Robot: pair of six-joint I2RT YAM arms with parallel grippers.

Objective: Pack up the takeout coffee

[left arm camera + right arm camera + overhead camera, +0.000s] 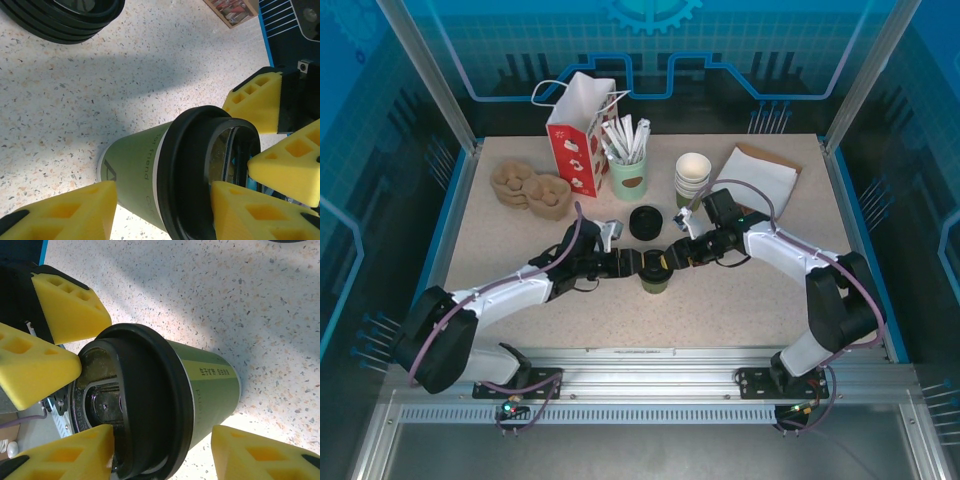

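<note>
1. In the middle of the table [750,300], the left gripper [638,263] straddles the takeout coffee [654,276]. Jaws are half-wide, and I can't tell if the pads bite.
2. The right gripper [673,256] brackets the same upright cup from the other side. Also half-wide, grip unclear.
3. Risk imo: two claws crowding one small cup could clash, dent the paper wall, pop the black lid [145,390] or tip it.
4. The surface is pale, speckled and looks slick, so a nudged cup probably slides. Further back: pulp carriers [530,188], red bag [578,140], lid stack [646,222], spare cups [693,175].
5. The room is blue panels on a metal frame.
</note>
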